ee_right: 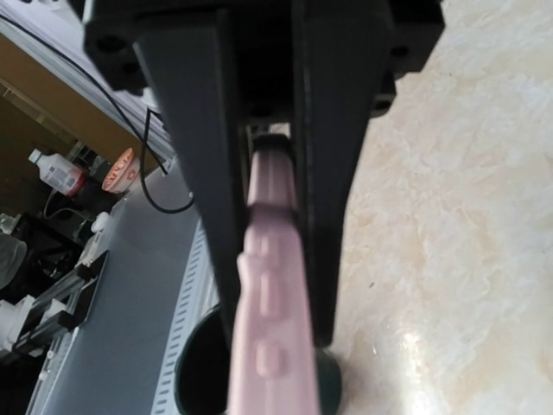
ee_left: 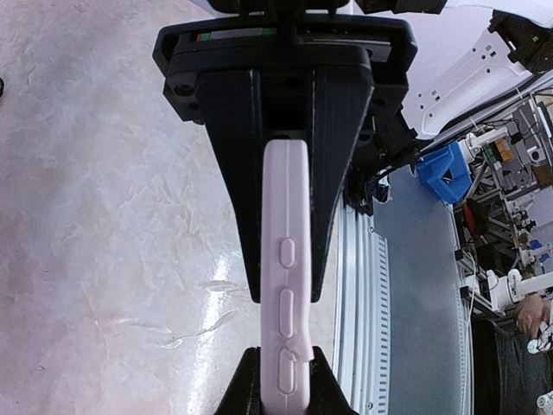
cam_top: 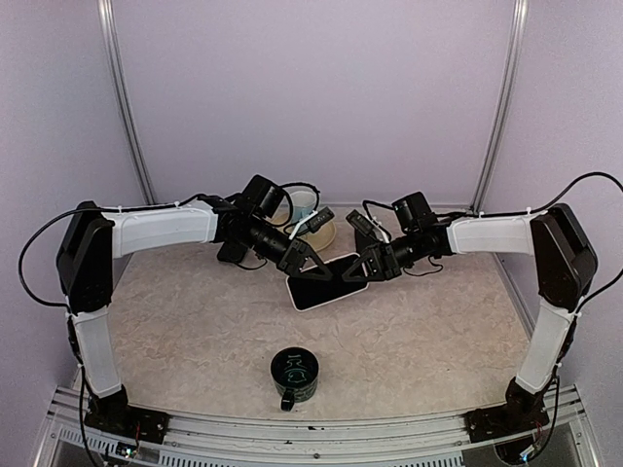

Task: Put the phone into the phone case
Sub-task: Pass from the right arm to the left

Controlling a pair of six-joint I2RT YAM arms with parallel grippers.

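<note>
Pink, likely soft rubber, the phone case [ee_left: 285,259] is clenched at opposite ends by the left pincer [cam_top: 310,265] and right pincer [cam_top: 362,267], slung between them over the worktop [cam_top: 195,331], the phone [cam_top: 329,282] seemingly inside. Light but bendy, it is best pinched at the side edges.

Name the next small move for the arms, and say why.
Probably a gentle squeeze from both ends to seat the phone. The left gripper and right gripper are each shut on an opposite end of the phone case, with the dark screen facing up inside its rim. Whether every corner has snapped in cannot be told, so firming it seems safest.
</note>
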